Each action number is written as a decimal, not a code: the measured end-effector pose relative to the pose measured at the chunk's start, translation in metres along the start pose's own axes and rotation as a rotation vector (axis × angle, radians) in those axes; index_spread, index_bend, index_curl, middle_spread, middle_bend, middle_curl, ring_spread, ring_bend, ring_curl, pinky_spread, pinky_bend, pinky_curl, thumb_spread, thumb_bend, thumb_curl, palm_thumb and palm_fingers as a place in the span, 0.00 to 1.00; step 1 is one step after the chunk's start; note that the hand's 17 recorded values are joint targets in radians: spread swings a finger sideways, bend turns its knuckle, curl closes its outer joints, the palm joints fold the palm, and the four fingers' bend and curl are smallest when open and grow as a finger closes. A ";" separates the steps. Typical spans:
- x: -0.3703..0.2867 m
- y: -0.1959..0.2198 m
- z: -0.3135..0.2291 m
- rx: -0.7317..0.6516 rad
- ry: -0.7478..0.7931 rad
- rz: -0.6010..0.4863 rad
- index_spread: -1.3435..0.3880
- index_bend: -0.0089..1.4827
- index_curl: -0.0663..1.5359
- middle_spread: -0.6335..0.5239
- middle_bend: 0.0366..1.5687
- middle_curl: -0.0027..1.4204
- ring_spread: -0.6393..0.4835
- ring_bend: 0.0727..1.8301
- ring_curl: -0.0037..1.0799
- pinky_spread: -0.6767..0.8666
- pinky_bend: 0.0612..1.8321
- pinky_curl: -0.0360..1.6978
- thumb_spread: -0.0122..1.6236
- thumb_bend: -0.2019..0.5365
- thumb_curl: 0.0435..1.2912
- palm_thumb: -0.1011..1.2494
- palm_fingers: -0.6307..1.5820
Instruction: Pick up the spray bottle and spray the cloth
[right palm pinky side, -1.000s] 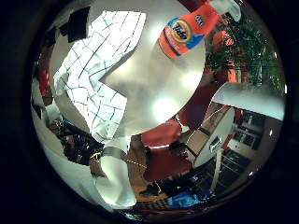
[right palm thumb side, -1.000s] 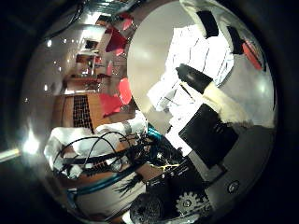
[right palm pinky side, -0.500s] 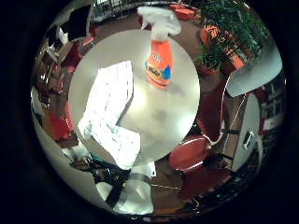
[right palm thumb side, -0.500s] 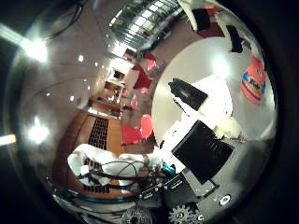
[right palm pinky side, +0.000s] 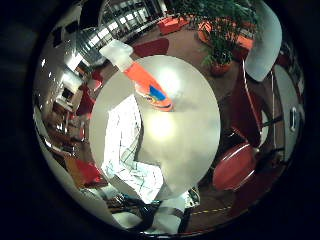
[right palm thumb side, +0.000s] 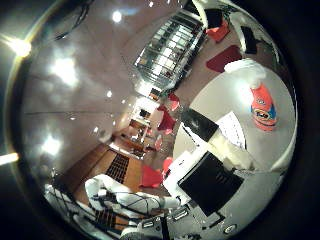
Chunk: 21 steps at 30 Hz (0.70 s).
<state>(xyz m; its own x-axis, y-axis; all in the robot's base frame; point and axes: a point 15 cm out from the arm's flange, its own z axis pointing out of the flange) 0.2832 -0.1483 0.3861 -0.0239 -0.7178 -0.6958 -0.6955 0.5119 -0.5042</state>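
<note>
Standing on worktop: an orange bottle (right palm pinky side: 150, 89) with a white spray head, upright on the round pale worktop (right palm pinky side: 192, 135), well apart from the palm.
Cloth: a white cloth (right palm pinky side: 127, 150) with a dark grid pattern lies on the worktop just beside the bottle and hangs over the rim.
Robot hand: black and white parts of the robot hand (right palm thumb side: 212, 172) reach over the worktop in the thumb side view; fingers look fairly straight and hold nothing.
Chair: a red chair (right palm pinky side: 235, 167) stands beside the worktop.
</note>
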 end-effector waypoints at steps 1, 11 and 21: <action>0.006 0.000 -0.001 0.014 -0.007 0.013 0.62 0.12 0.35 0.43 0.32 0.47 0.41 0.42 0.49 0.38 0.15 0.62 0.66 0.24 0.32 0.60 0.42; 0.078 0.004 -0.010 0.125 -0.091 0.175 0.65 0.12 0.28 0.58 0.20 0.36 0.62 0.32 0.41 0.64 0.17 0.51 0.66 0.24 0.29 0.55 0.34; 0.128 0.021 -0.001 0.137 -0.167 0.286 0.66 0.11 0.23 0.65 0.14 0.28 0.74 0.25 0.31 0.71 0.18 0.38 0.66 0.24 0.28 0.54 0.33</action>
<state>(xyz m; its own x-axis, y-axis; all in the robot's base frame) 0.2648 -0.2296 0.2868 -0.0778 -0.4553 -0.8869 -0.5748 0.7474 -0.3333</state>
